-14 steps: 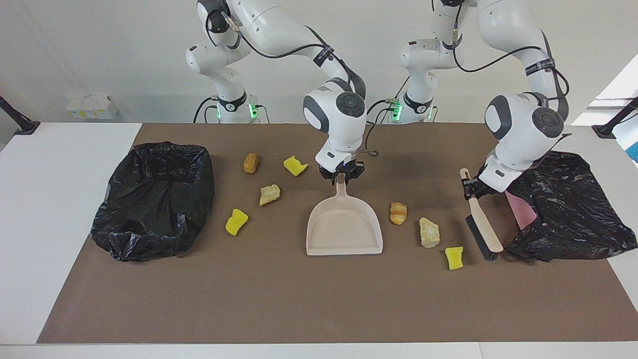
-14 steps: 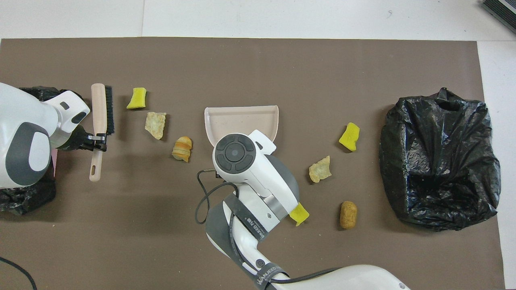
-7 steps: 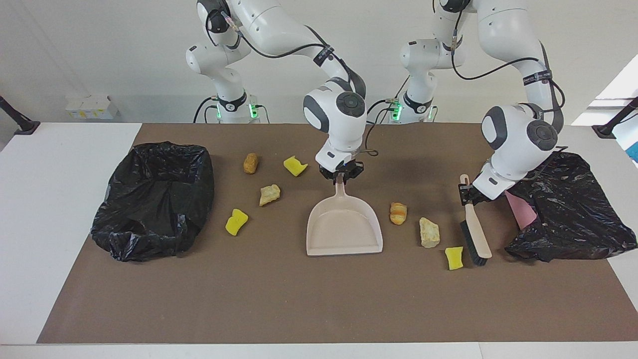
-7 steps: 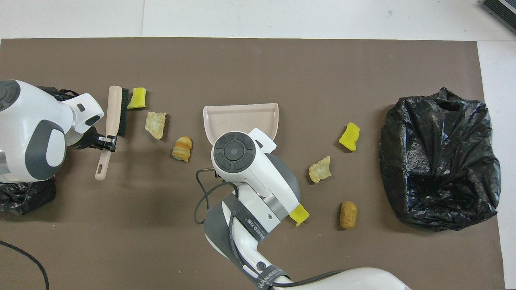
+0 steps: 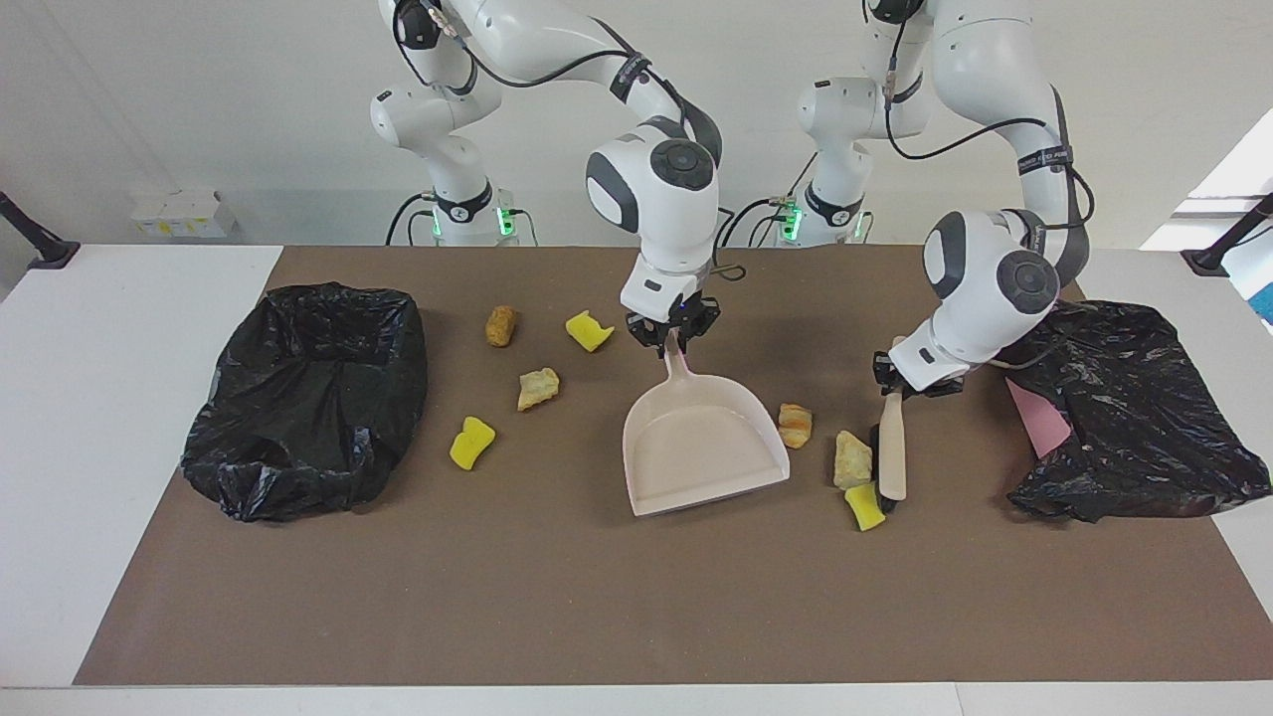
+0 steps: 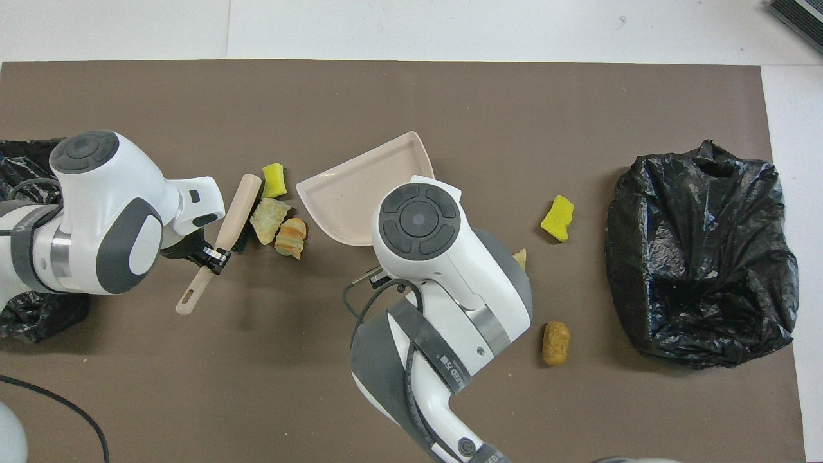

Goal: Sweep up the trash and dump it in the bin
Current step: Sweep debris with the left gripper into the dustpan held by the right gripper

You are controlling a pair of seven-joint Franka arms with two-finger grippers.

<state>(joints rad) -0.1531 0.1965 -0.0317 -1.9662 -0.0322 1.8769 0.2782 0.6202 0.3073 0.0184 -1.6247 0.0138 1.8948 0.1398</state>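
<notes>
Overhead view: trash [image 6: 276, 220] beside left gripper's [image 6: 215, 256] brush [image 6: 226, 233]

The brush [image 5: 891, 452] has pushed two scraps [image 5: 853, 459] up to the bread lump, toward the now-turned dustpan [image 5: 704, 447].

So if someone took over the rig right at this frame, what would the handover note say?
Left gripper: shut on the brush handle, bristles against the tan lump and yellow sponge piece.
Right gripper: shut on the dustpan handle; pan lifted off the mat, mouth angled toward the brush.
Striped bread lump sits at the pan's edge.
Four scraps lie between the pan and the black-lined bin: brown lump, two yellow pieces, tan piece.
Done: both tools gripped. Left: nothing in pan or bin yet; sweep all seven, dump.
</notes>
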